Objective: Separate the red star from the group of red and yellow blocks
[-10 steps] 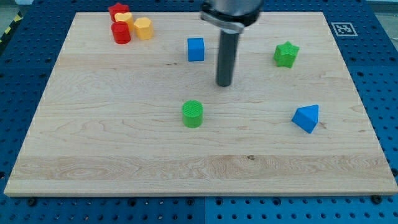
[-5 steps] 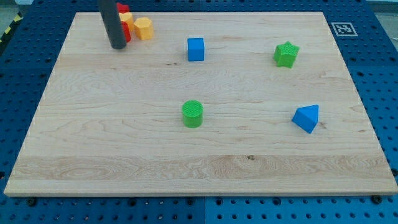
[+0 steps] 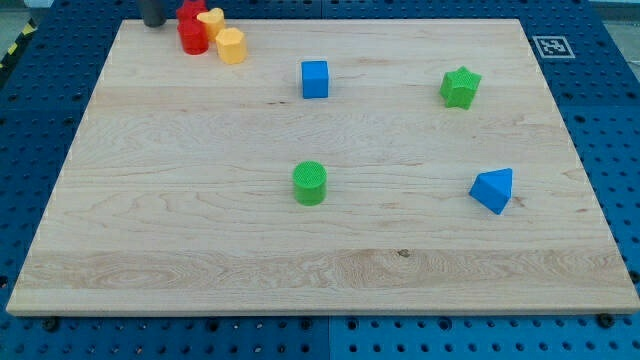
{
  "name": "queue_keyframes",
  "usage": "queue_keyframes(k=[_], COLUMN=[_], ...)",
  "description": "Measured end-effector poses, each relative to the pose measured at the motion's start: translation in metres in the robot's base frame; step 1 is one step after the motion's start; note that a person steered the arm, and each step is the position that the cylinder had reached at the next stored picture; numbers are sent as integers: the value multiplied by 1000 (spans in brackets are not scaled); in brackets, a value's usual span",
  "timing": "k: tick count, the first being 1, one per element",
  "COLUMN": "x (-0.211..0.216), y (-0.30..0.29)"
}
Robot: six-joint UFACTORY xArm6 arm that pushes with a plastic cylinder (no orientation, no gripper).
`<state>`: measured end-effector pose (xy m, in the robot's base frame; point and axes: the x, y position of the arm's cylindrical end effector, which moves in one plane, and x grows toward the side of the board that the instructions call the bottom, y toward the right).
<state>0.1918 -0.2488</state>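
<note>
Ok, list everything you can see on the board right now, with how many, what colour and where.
Wooden board: one, light wood, fills most of the view, on a blue perforated table.
Red blocks: a tight cluster at the view's top left; the star and a cylinder cannot be told apart clearly.
Yellow blocks: two, touching the red ones on their right.
Blue cube: one, top centre.
Green star: one, upper right.
Green cylinder: one, centre.
Blue triangular block: one, right of centre.
Marker tag: one, black and white, top right off the board.
My tip: dark, at the top edge, just left of the red blocks.
</note>
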Motion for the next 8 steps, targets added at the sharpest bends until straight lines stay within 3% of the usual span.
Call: queue_keyframes(k=[2, 4, 8], x=[0, -1, 0], y=[36, 125, 174])
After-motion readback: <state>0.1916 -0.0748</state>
